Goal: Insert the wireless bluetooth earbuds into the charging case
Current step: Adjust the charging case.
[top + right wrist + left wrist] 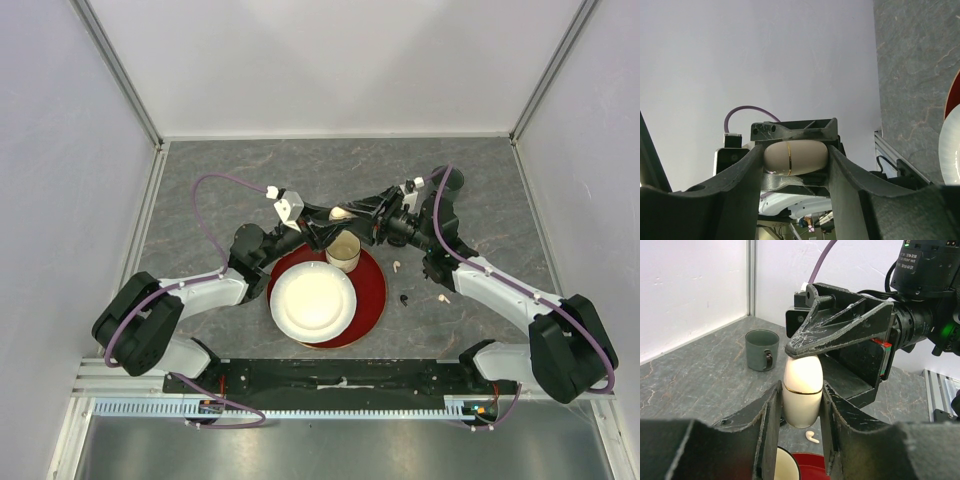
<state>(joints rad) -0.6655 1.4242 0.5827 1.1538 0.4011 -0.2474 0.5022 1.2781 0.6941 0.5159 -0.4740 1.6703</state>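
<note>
Grey marbled table (200, 170), walled in white on three sides. Entries ordered from the arm bases outward, each placed against the red plate (372, 290).

1. White paper plate (312, 300). Rested on the near left part of the red plate, covering much of it.
2. Nearer white earbud (443, 297). Lay on the table well right of the red plate, outside the charging case.
3. Black earbud (404, 298). Lay just right of the red plate's rim.
4. Farther white earbud (398, 266). Lay right of the red plate's far edge.
5. Paper cup (343, 252). Stood upright on the far edge of the red plate.
6. Charging case (341, 213). Cream, egg-shaped, thin gold seam. Hung above the red plate's far edge, over the paper cup.
7. Left gripper (801, 390). Clamped on the charging case's lower half.
8. Right gripper (795, 150). Clamped on the other half.
9. Dark green mug (761, 350). Stood upright beyond the red plate, seen in the left wrist and top external views.
</note>
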